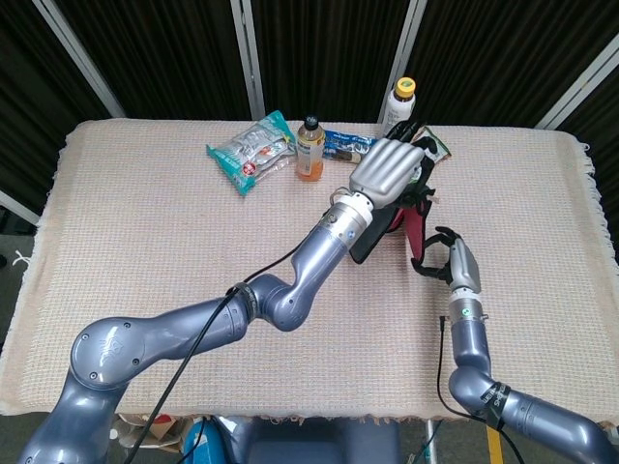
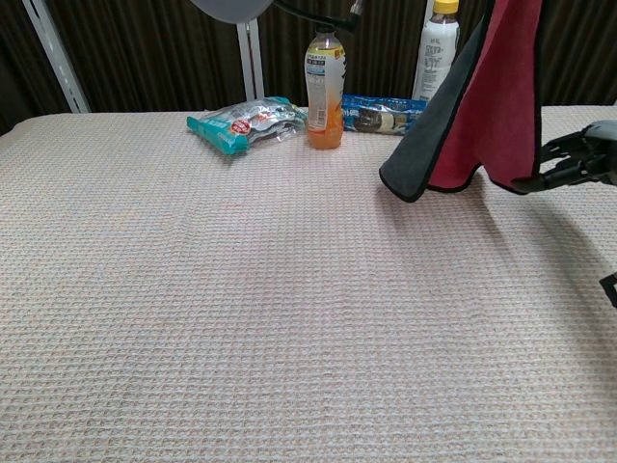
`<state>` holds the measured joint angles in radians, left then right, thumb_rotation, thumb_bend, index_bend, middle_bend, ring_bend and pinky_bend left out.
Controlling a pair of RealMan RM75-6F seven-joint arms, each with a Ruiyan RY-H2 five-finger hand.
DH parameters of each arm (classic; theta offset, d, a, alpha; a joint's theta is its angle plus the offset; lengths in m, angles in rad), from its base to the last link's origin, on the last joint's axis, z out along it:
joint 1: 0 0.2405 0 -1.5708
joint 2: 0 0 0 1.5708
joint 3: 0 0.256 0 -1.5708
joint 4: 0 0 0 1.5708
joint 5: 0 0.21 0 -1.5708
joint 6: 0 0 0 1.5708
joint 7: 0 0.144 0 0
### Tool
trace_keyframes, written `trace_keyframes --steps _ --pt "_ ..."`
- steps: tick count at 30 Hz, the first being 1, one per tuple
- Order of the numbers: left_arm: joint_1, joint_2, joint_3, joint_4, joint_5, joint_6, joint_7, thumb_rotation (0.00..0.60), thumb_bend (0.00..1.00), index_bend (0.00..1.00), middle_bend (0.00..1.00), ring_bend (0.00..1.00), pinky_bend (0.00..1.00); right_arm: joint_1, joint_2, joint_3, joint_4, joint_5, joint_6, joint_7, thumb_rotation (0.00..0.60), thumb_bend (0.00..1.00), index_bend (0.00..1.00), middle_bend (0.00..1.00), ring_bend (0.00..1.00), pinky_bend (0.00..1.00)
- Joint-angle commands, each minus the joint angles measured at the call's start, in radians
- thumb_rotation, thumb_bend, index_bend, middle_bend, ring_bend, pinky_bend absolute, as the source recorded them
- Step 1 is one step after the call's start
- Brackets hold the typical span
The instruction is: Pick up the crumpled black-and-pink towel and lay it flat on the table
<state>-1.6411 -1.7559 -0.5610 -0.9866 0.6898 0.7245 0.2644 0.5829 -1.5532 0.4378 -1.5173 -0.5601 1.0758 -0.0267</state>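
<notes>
The black-and-pink towel (image 1: 414, 228) (image 2: 492, 106) hangs in the air over the table's right back part, gripped at its top by my left hand (image 1: 387, 172). A black side faces left and a pink side right; its lower corners hang just above the cloth. My right hand (image 1: 455, 262) (image 2: 590, 156) is low at the right, fingers apart and reaching toward the towel's lower right corner. The fingertips (image 2: 540, 179) are at that corner; I see no firm pinch.
Along the back edge lie a teal snack packet (image 1: 251, 152) (image 2: 246, 121), an orange drink bottle (image 1: 309, 150) (image 2: 325, 92), a blue packet (image 1: 343, 145) (image 2: 381, 114) and a white bottle with a yellow cap (image 1: 399, 104) (image 2: 437, 48). A beige woven cloth (image 1: 145, 242) covers the table.
</notes>
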Motion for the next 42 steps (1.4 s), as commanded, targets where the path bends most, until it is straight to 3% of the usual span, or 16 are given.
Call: trace_keyframes --steps 1,8,21,32,42 --pt "0.003 0.004 0.002 -0.004 0.002 0.003 -0.001 0.6 0.52 0.61 0.24 0.0 0.05 -0.001 -0.004 0.002 0.003 -0.004 0.007 0.0 0.6 0.3 0.57 0.22 0.12 0.12" --pt "0.013 0.018 0.006 -0.018 0.0 0.008 -0.001 0.6 0.52 0.61 0.24 0.0 0.05 -0.013 -0.002 0.008 0.003 -0.011 0.021 0.008 0.6 0.36 0.65 0.27 0.15 0.13" --pt "0.034 0.052 0.014 -0.07 -0.003 0.022 0.002 0.6 0.52 0.61 0.24 0.0 0.05 -0.036 0.021 0.016 -0.03 -0.038 0.04 0.017 0.6 0.52 0.71 0.29 0.17 0.13" --pt "0.056 0.073 0.025 -0.094 -0.008 0.028 -0.002 0.6 0.52 0.61 0.24 0.0 0.05 -0.053 0.032 0.015 -0.032 -0.051 0.036 0.031 0.6 0.7 0.78 0.34 0.2 0.13" --pt "0.075 0.083 0.035 -0.109 -0.003 0.031 -0.015 0.6 0.52 0.61 0.24 0.0 0.05 -0.064 0.048 0.016 -0.028 -0.076 0.023 0.048 0.6 0.78 0.83 0.36 0.22 0.13"
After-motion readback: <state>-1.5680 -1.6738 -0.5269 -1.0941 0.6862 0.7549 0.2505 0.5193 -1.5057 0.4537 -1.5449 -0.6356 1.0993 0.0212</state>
